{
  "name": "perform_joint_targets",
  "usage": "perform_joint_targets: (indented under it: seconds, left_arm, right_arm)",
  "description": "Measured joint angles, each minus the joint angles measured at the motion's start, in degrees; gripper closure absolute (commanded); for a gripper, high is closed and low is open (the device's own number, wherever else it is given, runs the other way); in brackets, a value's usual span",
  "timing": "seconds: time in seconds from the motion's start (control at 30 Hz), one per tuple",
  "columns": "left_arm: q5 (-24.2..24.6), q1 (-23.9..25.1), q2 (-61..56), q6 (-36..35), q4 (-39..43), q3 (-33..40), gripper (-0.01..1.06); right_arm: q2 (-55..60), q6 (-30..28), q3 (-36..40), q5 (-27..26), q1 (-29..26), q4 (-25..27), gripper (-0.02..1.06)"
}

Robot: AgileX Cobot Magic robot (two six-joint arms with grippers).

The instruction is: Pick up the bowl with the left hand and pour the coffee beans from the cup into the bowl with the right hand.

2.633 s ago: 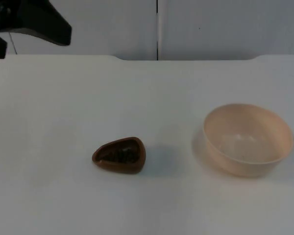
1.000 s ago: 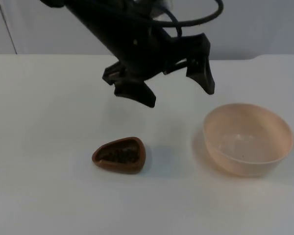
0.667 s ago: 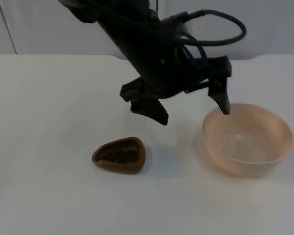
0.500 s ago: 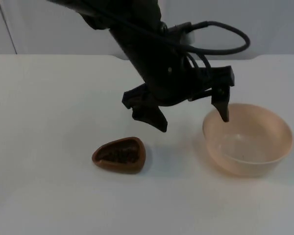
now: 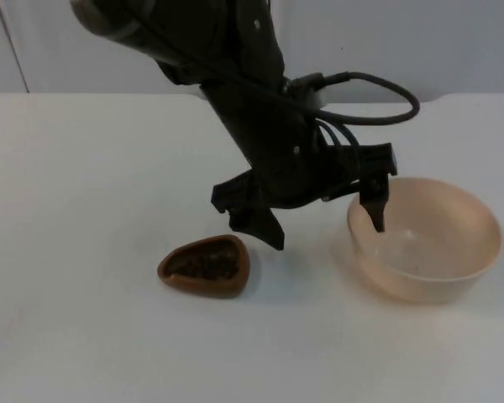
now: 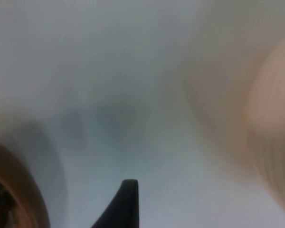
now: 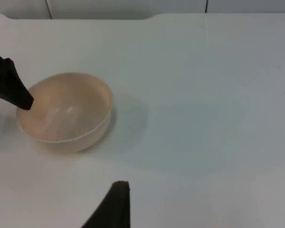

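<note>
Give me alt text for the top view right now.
The left gripper, open, straddles the near-left rim of the beige bowl, one finger inside and one outside. A brown cup of coffee beans sits on the white table, left of the bowl.

A pale peach bowl [image 5: 424,238] stands upright on the bench, its inside bare but for a few dark specks. Well apart to its left sits a brown, teardrop-shaped cup [image 5: 205,266], upright, holding dark coffee beans [image 5: 205,266].
</note>
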Motion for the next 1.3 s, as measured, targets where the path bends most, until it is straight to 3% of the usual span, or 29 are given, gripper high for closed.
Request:
perform_joint_targets:
  seconds: [0.37, 0.87, 1.0, 1.3]
  left_arm:
    - [-6.24, -0.03, 0.00, 0.00, 0.38, 0.00, 0.09]
    - [-7.93, -2.43, 2.07, -0.10, 1.24, 0.00, 0.14]
    - [-8.06, -2.43, 3.31, -0.10, 1.24, 0.00, 0.21]
    - [-10.32, -2.43, 3.47, -0.10, 1.24, -0.11, 0.57]
  right_arm:
    - [0.00, 0.00, 0.00, 0.00, 0.00, 0.00, -0.01]
    - [0.00, 0.00, 0.00, 0.00, 0.00, 0.00, -0.01]
    - [0.00, 0.00, 0.00, 0.00, 0.00, 0.00, -0.01]
    - [0.00, 0.00, 0.00, 0.00, 0.00, 0.00, -0.01]
